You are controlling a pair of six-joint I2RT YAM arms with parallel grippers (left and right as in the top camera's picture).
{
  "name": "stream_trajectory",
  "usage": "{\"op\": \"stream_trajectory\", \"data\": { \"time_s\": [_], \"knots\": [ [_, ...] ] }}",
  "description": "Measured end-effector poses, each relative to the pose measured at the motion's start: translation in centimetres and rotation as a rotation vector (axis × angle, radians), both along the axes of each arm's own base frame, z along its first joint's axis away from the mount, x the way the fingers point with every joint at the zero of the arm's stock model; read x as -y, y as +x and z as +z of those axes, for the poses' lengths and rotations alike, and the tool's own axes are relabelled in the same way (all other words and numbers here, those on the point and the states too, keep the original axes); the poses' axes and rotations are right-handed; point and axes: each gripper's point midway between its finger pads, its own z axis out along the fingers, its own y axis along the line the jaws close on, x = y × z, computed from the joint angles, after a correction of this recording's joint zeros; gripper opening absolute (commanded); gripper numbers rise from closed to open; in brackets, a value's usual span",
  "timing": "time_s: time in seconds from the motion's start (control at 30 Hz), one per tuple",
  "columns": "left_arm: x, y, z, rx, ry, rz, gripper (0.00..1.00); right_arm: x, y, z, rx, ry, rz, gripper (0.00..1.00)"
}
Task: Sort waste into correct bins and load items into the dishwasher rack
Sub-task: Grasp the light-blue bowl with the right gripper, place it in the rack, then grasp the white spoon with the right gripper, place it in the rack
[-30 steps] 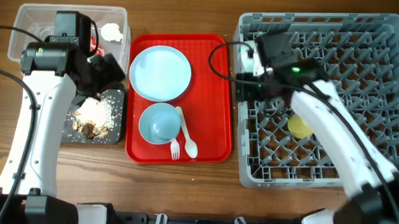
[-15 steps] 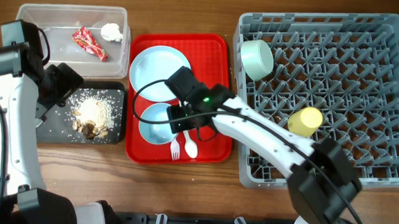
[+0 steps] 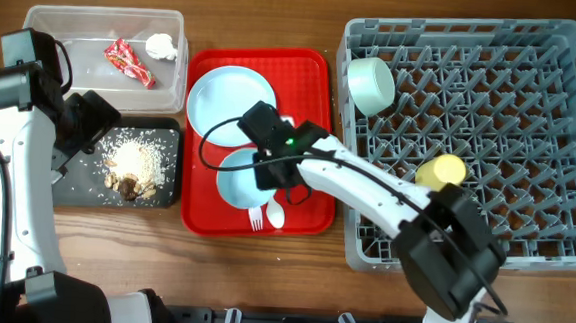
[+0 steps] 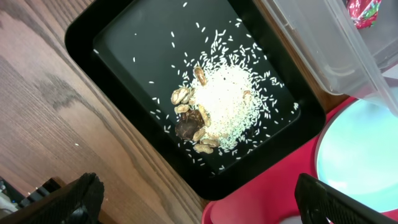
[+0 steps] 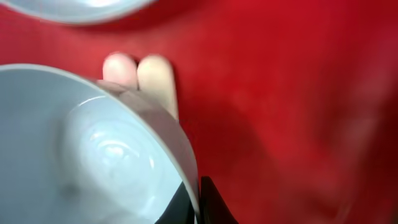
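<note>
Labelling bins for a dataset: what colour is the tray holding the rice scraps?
The tray is black, clearest in the left wrist view.

The right gripper has swung from the dishwasher rack onto the bowl rim.

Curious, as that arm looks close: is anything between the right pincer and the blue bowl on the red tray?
Nothing visible. The right pincer is at the rim of the bowl; the fork and spoon lie beside it, not between.
</note>
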Motion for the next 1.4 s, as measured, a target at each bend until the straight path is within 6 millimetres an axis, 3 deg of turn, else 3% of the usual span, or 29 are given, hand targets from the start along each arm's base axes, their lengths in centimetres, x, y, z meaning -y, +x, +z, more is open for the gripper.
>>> {"op": "stream_trajectory", "data": {
  "time_s": [0.07, 0.13, 0.17, 0.2, 0.3, 0.33, 0.4, 0.43, 0.5, 0.57, 0.67, 0.8, 1.03, 1.17, 1.23, 1.33, 1.4],
  "knots": [
    [0.0, 0.0, 0.0, 0.001, 0.000, 0.000, 1.00, 1.9, 2.5, 4.6, 0.145, 0.005, -0.007, 0.04],
    [0.0, 0.0, 0.0, 0.001, 0.000, 0.000, 1.00, 4.9, 5.2, 11.1, 0.337, 0.021, -0.045, 0.04],
    [0.0, 0.1, 0.0, 0.002, 0.001, 0.000, 1.00, 7.5, 7.2, 15.6, 0.488, 0.002, -0.078, 0.04],
    [0.0, 0.1, 0.0, 0.004, 0.001, 0.000, 1.00, 10.0, 8.7, 18.8, 0.596, -0.027, -0.123, 0.04],
    [-0.1, 0.3, 0.1, 0.011, 0.003, 0.000, 1.00, 17.9, 13.0, 23.2, 0.817, -0.245, -0.287, 0.04],
    [-0.1, 0.4, 0.1, 0.015, 0.004, 0.000, 1.00, 23.1, 14.6, 25.6, 0.914, -0.402, -0.417, 0.04],
    [-0.2, 0.5, 0.1, 0.023, 0.006, 0.000, 1.00, 28.7, 15.8, 29.0, 1.029, -0.587, -0.567, 0.04],
    [-0.2, 0.6, 0.1, 0.026, 0.008, 0.000, 1.00, 31.1, 16.0, 29.7, 1.037, -0.682, -0.606, 0.04],
    [-0.2, 0.7, 0.1, 0.028, 0.009, 0.000, 1.00, 34.4, 16.8, 28.6, 0.974, -0.842, -0.613, 0.04],
    [-0.2, 0.7, 0.2, 0.029, 0.009, 0.000, 1.00, 36.4, 18.1, 24.9, 0.858, -0.956, -0.573, 0.04],
    [-0.2, 0.7, 0.2, 0.029, 0.009, 0.000, 1.00, 36.8, 19.9, 18.7, 0.717, -1.044, -0.488, 0.04],
    [-0.2, 0.8, 0.2, 0.033, 0.010, 0.000, 1.00, 36.6, 20.5, 13.2, 0.610, -1.061, -0.428, 0.04],
    [-0.3, 1.0, 0.2, 0.044, 0.014, 0.000, 1.00, 35.8, 19.9, 11.1, 0.574, -0.916, -0.487, 0.05],
    [-0.3, 1.1, 0.2, 0.045, 0.014, 0.000, 1.00, 34.0, 18.6, 9.3, 0.498, -0.759, -0.492, 0.04],
    [-0.3, 1.1, 0.3, 0.048, 0.014, 0.000, 1.00, 33.5, 18.0, 8.7, 0.464, -0.657, -0.520, 0.28],
    [-0.4, 1.2, 0.3, 0.052, 0.015, 0.000, 1.00, 30.7, 16.5, 5.9, 0.337, -0.471, -0.443, 0.65],
    [-0.4, 1.2, 0.3, 0.051, 0.015, 0.000, 1.00, 28.7, 16.1, 5.5, 0.308, -0.351, -0.407, 0.80]
  ]
}}
